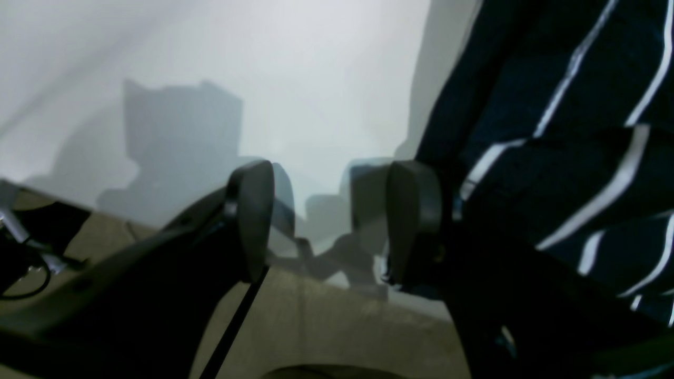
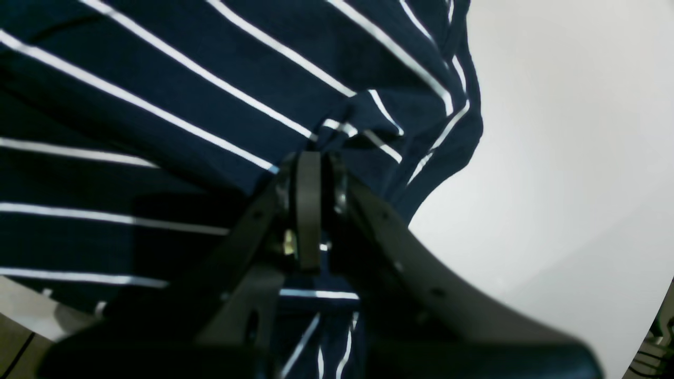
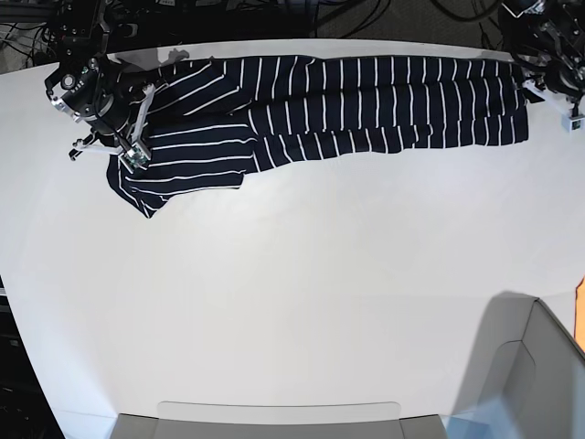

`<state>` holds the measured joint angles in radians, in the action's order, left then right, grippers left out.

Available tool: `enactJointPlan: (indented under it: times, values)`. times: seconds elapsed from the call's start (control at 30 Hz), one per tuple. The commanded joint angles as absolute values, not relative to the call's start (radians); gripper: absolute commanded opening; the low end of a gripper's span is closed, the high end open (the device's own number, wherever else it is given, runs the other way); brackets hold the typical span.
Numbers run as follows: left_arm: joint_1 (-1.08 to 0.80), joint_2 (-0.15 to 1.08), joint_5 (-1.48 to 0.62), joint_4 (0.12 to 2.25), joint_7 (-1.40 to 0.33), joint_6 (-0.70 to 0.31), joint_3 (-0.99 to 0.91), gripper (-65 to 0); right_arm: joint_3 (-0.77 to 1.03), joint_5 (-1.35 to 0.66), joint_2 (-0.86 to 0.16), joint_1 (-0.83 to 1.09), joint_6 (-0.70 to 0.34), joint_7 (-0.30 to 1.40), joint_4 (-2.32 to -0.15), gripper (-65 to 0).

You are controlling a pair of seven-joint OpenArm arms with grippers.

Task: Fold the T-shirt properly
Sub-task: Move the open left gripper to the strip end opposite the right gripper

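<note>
Left wrist view first: the left tool (image 1: 331,221) stands wide apart, nothing between its pads, only pale worktop (image 1: 263,79) showing through the gap. The shirt (image 1: 553,158) fills the right side of the frame, its edge just beside the right-hand pad, not gripped as far as this view shows.

Right wrist view: the right tool (image 2: 309,210) is pressed together in the middle of the frame, sitting right on the shirt (image 2: 184,105). A pucker of striped cloth gathers just above its tip, so I judge it has a pinch of fabric, though the pinch itself is hidden behind the pads. Bare worktop (image 2: 568,158) takes the right side.

Base view: the shirt (image 3: 366,105) lies as a long band across the top of the frame, reaching from upper left to upper right. The right tool (image 3: 135,154) is at upper left, on the sleeve end that droops lowest. The left tool (image 3: 562,87) is at upper right, by the shirt's far end. The worktop (image 3: 292,302) spreads white below.

Progress, as I judge it: one lengthwise fold looks done, since the garment is a narrow strip with a sleeve laid over. Still left: tidying that left end and folding the strip across into a compact stack.

No brand, label or writing can be read anywhere.
</note>
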<state>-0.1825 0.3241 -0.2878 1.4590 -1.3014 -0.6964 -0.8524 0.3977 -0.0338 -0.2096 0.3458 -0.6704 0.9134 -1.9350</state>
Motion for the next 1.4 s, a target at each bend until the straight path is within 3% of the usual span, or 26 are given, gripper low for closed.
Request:
enactJointPlan:
  times: [0.0, 0.1, 0.37, 0.43, 0.53, 0.9, 1.1, 1.37]
  values:
    - [-0.182, 0.328, -0.297, 1.460, -1.317, -0.698, -0.819, -30.1, 0.401, -0.041, -0.220, 0.337, -0.667, 0.900, -1.951, -65.0]
    - [-0.180, 0.321, -0.297, 1.460, -1.326, -0.698, -0.754, -30.9, 0.401, -0.041, -0.220, 0.338, -0.667, 0.900, -1.951, -65.0]
    - [-0.102, 0.294, -0.297, 1.458, -1.314, -0.698, -0.628, -43.1, 0.401, -0.041, -0.219, 0.337, -0.667, 0.900, -1.951, -65.0]
    - [-0.079, 0.294, -0.297, 1.458, -1.314, -0.698, -0.628, -49.4, 0.401, -0.041, -0.219, 0.337, -0.667, 0.900, -1.951, -65.0]
    - [-0.051, 0.298, -0.297, 1.457, -1.311, -0.698, -0.628, -64.9, 0.401, -0.041, -0.219, 0.337, -0.667, 0.900, -1.951, -65.0]
    - [0.105, 0.499, -0.297, 1.092, -1.276, -0.698, -0.634, -65.0, 0.404, -0.041, -0.216, 0.335, -0.667, 0.900, -1.951, -65.0]
    - [0.120, 0.581, -0.297, 1.072, -1.260, -0.698, -0.634, -65.0, 0.404, -0.041, -0.213, 0.335, -0.667, 0.900, -1.954, -65.0]
    - [0.116, 0.590, -0.297, 1.073, -1.296, -0.698, -0.628, -65.0, 0.403, -0.041, -0.211, 0.337, -0.667, 0.900, -1.952, -65.0]
